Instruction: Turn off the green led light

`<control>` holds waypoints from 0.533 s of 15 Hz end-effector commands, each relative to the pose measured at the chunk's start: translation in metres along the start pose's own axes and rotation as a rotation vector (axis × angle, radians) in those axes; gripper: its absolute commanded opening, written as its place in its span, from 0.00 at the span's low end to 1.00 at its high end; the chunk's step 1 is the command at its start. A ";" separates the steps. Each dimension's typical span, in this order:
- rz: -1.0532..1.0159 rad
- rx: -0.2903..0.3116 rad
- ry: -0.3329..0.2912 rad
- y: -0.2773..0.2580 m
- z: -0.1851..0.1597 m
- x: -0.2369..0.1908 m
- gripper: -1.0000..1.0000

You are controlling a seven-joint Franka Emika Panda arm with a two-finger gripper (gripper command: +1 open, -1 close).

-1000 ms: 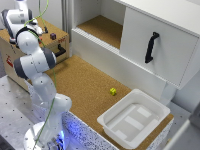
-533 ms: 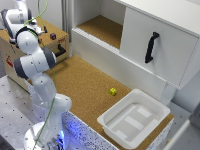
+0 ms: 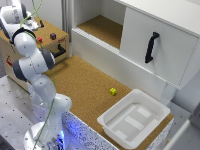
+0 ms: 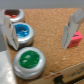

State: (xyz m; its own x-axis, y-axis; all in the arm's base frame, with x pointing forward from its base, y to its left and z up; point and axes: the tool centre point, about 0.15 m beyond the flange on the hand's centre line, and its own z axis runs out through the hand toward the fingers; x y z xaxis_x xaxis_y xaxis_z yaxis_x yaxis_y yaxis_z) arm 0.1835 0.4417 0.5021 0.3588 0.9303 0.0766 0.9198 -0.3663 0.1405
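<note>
Exterior view, left to right: arm (image 3: 32,65) reaches over wooden box (image 3: 35,50) at far left; small dark cube (image 3: 53,36) sits on the box top. Cork-topped desk (image 3: 85,85) carries yellow-green cube (image 3: 113,91), alone, then white tray (image 3: 135,120), nothing in it. Cabinet (image 3: 150,45) behind, left compartment open and bare, black handle (image 3: 151,47) on the shut door.

Wrist view: claw (image 4: 41,34) fingers apart, holding nothing. Green led light (image 4: 29,60) nearest camera, blue button (image 4: 23,33) next, red button (image 4: 13,16) beyond, in a row. Pink block (image 4: 75,40) beside one finger.
</note>
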 end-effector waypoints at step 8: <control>-0.194 0.102 0.068 0.181 0.056 0.053 1.00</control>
State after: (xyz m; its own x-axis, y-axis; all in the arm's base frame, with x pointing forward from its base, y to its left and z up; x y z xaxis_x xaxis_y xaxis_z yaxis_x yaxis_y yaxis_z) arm 0.3053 0.4196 0.4912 0.2460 0.9626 0.1131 0.9541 -0.2611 0.1469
